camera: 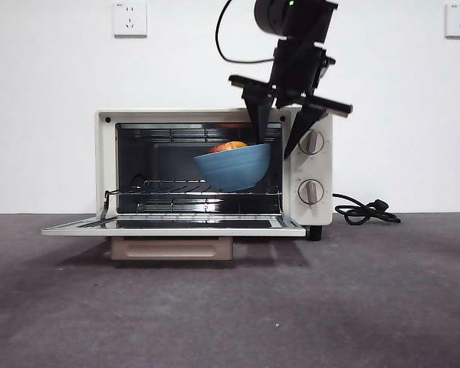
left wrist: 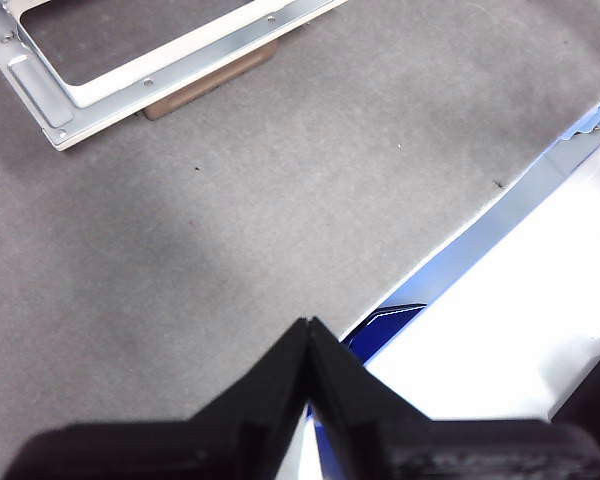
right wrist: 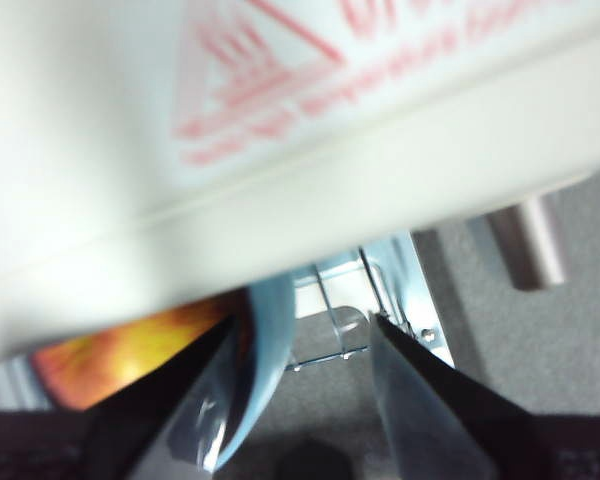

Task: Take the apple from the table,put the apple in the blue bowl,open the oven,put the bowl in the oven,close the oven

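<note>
The cream-white oven (camera: pixel 106 153) stands with its door (camera: pixel 172 225) folded down flat. The blue bowl (camera: pixel 234 169) is in the right of the oven's opening at the level of the wire rack (camera: pixel 176 186), tilted, with the red-orange apple (camera: pixel 228 146) inside. My right gripper (camera: pixel 277 142) comes down from above, open, its jaws straddling the bowl's right rim. In the right wrist view one jaw is inside the bowl (right wrist: pixel 263 350) beside the apple (right wrist: pixel 120 355), and the other stands apart outside. My left gripper (left wrist: pixel 308 325) is shut and empty over the table (left wrist: pixel 230 230).
The oven's beige handle (camera: pixel 172 248) hangs under the open door, near the table (camera: pixel 291 307). Two knobs (camera: pixel 312 142) sit right of the opening, close to the gripper's outer jaw. A black cord (camera: pixel 364 211) lies to the oven's right. The left wrist view shows the door (left wrist: pixel 70 95) far off.
</note>
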You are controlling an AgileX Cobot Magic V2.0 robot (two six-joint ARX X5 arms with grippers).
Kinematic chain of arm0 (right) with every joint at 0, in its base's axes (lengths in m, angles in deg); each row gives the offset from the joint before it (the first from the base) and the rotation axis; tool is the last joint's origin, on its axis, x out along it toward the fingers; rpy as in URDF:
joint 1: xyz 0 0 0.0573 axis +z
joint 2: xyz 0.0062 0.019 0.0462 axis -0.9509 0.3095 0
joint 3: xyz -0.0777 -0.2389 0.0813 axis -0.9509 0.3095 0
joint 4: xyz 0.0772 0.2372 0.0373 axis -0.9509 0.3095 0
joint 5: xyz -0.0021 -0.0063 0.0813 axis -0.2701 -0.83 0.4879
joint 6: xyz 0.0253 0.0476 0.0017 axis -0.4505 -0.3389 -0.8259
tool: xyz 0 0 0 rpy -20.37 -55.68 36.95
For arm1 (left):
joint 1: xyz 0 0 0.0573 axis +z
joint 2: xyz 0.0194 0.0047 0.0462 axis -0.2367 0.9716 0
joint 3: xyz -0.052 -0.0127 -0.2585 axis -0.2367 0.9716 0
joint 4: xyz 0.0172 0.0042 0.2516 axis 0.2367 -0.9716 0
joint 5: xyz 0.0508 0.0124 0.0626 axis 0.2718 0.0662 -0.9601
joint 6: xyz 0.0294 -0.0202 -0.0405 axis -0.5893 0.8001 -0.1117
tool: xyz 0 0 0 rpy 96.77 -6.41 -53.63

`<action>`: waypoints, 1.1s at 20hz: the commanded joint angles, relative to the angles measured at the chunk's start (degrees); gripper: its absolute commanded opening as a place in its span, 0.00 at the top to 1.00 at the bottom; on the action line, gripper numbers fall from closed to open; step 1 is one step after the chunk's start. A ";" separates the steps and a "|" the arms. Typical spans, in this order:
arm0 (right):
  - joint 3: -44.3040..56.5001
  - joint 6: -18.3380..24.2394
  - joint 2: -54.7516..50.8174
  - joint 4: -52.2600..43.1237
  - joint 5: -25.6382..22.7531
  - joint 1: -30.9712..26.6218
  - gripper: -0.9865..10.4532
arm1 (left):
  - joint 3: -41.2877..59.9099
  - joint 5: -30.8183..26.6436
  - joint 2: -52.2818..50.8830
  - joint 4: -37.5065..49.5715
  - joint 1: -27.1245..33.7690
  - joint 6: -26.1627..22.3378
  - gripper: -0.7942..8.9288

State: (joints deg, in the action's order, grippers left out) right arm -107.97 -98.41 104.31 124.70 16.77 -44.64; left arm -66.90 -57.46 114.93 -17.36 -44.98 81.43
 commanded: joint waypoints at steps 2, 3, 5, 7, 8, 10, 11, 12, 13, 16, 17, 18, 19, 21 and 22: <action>-0.35 3.65 -2.62 -0.44 -0.44 0.11 0.72 | -0.02 -0.09 -0.26 0.13 -0.15 0.57 0.92; -0.35 5.14 -3.61 -0.48 -0.44 0.13 0.72 | -0.02 -0.11 -0.24 0.31 -0.15 0.85 0.92; -0.35 10.56 -6.12 -0.20 -0.26 0.87 0.72 | -0.02 -0.13 -0.22 1.75 -0.13 0.90 0.92; -0.35 16.90 -9.90 1.53 -0.55 1.68 0.72 | -0.02 -1.90 -0.04 4.35 -0.11 0.85 0.92; -0.35 20.46 -12.11 2.32 -1.03 2.40 0.72 | 0.00 -3.02 0.44 6.12 0.04 0.96 0.93; -0.35 26.60 -16.81 3.41 -1.97 3.78 0.72 | 0.00 -3.02 1.95 9.35 0.79 1.38 0.93; -0.35 28.72 -19.23 3.91 -1.99 4.44 0.72 | 0.02 -2.95 3.04 10.60 1.40 1.44 0.93; -0.35 30.77 -21.73 4.57 -1.99 5.11 0.72 | 0.07 -2.43 4.61 11.85 2.14 1.46 0.93; -0.35 33.00 -24.22 5.62 -2.05 5.81 0.72 | 0.13 -0.61 6.34 13.16 3.13 1.40 0.93; -0.33 38.62 -30.91 11.78 -4.81 7.93 0.72 | 1.07 6.58 13.66 18.18 8.96 -1.18 0.93; -0.33 39.36 -32.76 14.14 -5.88 8.81 0.72 | 1.64 10.05 16.66 20.22 12.33 -1.31 0.93; -0.31 40.04 -34.51 16.22 -6.73 9.62 0.72 | 2.43 15.43 19.82 22.43 16.17 -1.25 0.93; -0.31 40.76 -36.24 17.81 -6.99 10.32 0.72 | 3.54 22.08 23.02 25.11 19.93 -0.48 0.93; -0.26 41.94 -39.80 19.80 -6.88 11.30 0.72 | 6.29 31.15 29.44 30.91 25.03 3.13 0.93; -0.26 42.66 -41.62 20.02 -6.95 11.69 0.72 | 7.58 32.15 32.46 33.33 26.38 4.61 0.93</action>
State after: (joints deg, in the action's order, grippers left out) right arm -108.30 -57.08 62.91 143.59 9.90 -33.12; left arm -59.97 -26.51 146.88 15.54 -18.66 84.18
